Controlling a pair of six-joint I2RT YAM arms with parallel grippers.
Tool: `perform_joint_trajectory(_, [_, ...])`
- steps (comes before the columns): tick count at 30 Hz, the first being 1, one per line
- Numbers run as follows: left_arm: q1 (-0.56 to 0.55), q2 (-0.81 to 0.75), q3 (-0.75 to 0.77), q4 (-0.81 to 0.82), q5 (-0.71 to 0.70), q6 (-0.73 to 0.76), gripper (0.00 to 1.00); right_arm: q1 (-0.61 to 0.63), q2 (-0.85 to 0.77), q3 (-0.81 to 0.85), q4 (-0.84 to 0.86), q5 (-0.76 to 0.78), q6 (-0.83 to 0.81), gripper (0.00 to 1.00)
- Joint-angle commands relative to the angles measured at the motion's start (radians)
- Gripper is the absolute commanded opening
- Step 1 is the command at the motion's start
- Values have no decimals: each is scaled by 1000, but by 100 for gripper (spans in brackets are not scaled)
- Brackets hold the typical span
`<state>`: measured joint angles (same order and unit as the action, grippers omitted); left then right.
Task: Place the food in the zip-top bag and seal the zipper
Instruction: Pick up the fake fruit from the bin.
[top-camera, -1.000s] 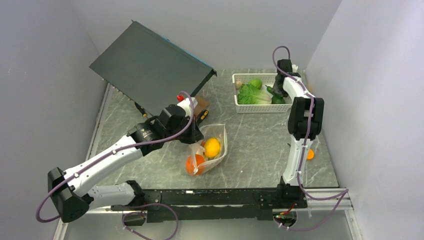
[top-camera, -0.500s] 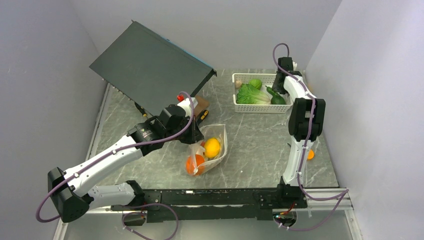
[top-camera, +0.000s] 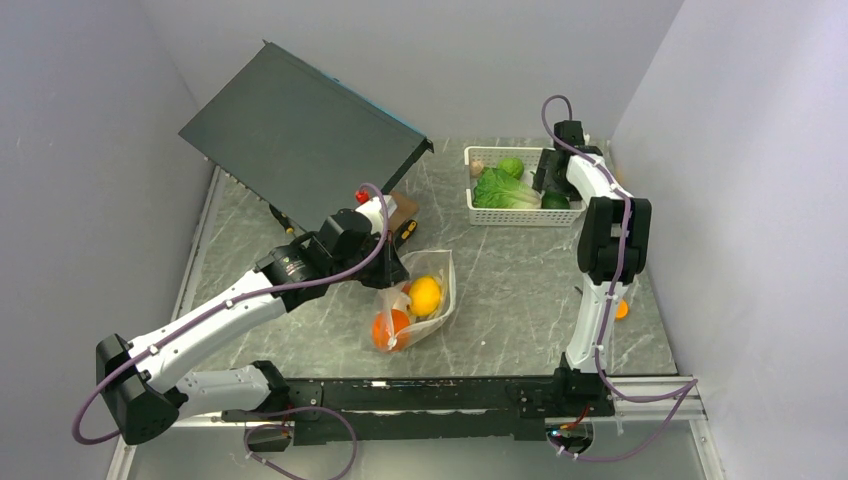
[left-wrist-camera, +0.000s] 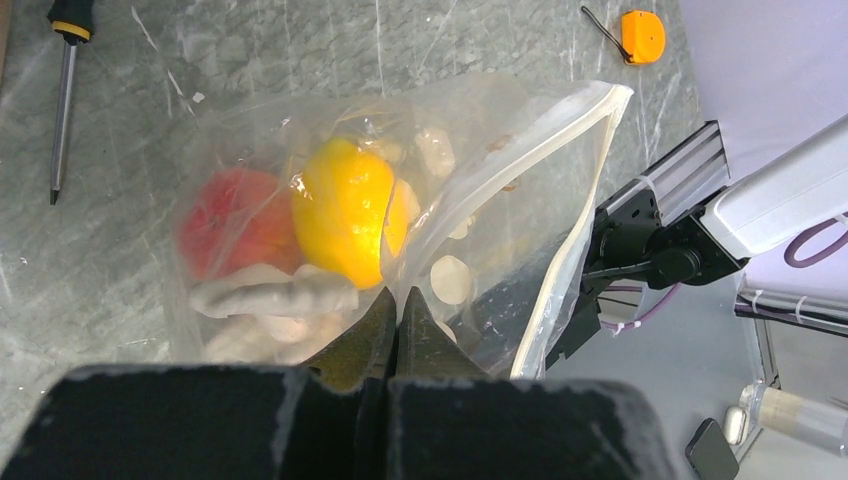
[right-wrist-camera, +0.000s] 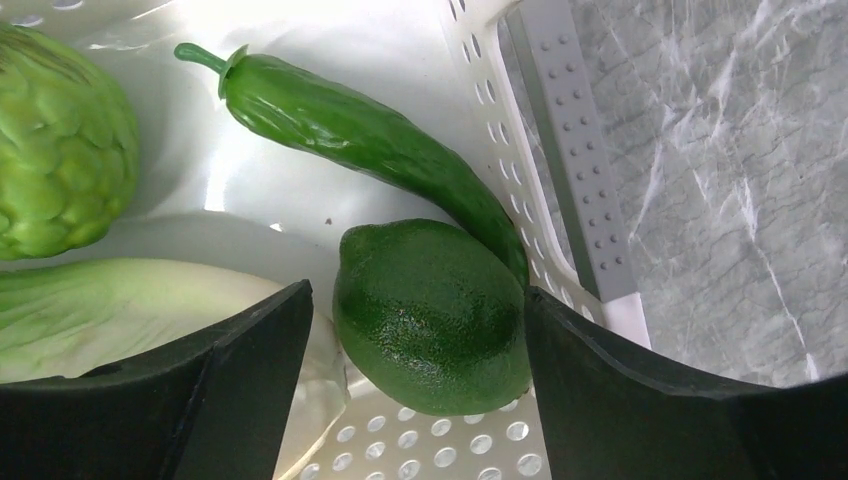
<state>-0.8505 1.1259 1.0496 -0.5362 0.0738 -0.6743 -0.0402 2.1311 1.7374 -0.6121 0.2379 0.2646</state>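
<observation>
left gripper (left-wrist-camera: 398, 300) is pinching the zip-top bag (left-wrist-camera: 500, 230) with its fingers squeezed together on the clear film, and it's holding that side up off the table (top-camera: 520, 290). the bag is sitting mid-table just in front of the left arm. its mouth is gaping open and the zipper (left-wrist-camera: 575, 215) is curving along the far edge, unsealed. i'm seeing a yellow fruit (left-wrist-camera: 345, 210) and an orange (left-wrist-camera: 235, 225) already inside, touching each other, plus some pale pieces i can't make out.

right gripper (right-wrist-camera: 415, 293) is hanging down in the white basket (right-wrist-camera: 560, 150) at the back right, fingers spread wide apart either side of a lime (right-wrist-camera: 430, 320). not gripping it as far as i can tell. a green chili pepper is lying right against the lime, along the basket wall.
</observation>
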Motion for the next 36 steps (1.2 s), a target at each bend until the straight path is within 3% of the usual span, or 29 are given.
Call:
perform_joint_trajectory(1, [-3, -9, 14, 24, 8, -8, 0, 2, 31, 22, 0, 25, -25, 80])
perform_joint_trajectory(7, [-3, -13, 10, 21, 5, -7, 0, 2, 61, 37, -2, 26, -24, 82])
perform_joint_trajectory(10, [-3, -9, 12, 23, 5, -10, 0, 2, 73, 49, -9, 32, -31, 77])
perform_joint_trajectory(14, [-2, -9, 9, 29, 7, -13, 0, 1, 66, 70, -13, 10, -34, 62])
perform_joint_trajectory(21, [-2, -7, 14, 17, -1, -15, 0, 2, -32, 94, 42, -76, -38, 19])
perform_joint_trajectory(26, [-4, -13, 3, 29, -4, -26, 0, 2, -71, 126, 43, -79, -44, 2])
perform_joint_trajectory(32, [-2, -7, 5, 33, 3, -29, 0, 5, -137, 110, 52, -129, -23, 0])
perform_joint_trajectory(36, [-3, -3, 17, 15, -10, -26, 0, 28, -252, -8, 113, -257, 23, 0])
